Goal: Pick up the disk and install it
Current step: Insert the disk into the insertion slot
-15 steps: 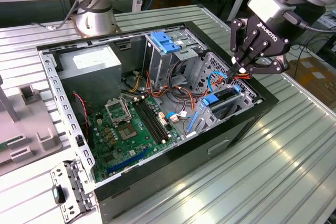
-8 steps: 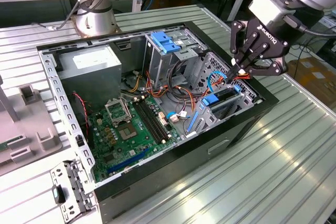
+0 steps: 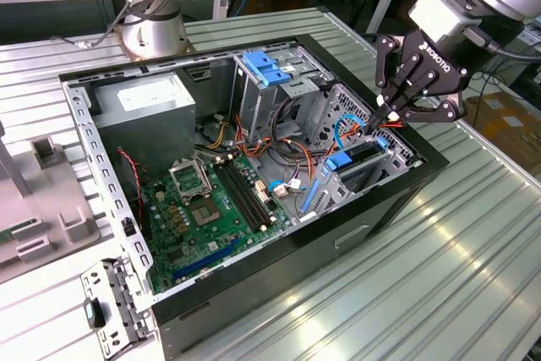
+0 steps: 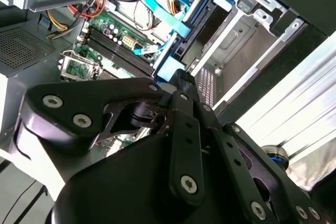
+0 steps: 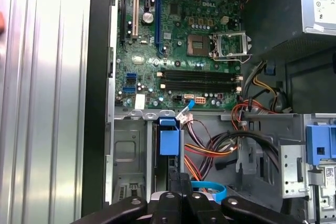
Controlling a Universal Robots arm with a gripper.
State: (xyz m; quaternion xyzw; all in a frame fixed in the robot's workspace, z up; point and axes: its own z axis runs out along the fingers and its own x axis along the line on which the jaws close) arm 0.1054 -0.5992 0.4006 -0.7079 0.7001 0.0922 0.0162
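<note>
On the ribbed worktop, the disk is seen seated in the open case, just beneath the pincer, whose fingers are drawn together.

An open black computer case lies on a ribbed metal table in the middle of the exterior view. Inside it a green motherboard sits lower left of centre, and above it is a grey power supply with a white label. A pale-blue ribbed clip tops the drive cage at upper centre, orange and red cables run below it, and a grey plastic fixture stands at the exterior view's left edge.
</note>
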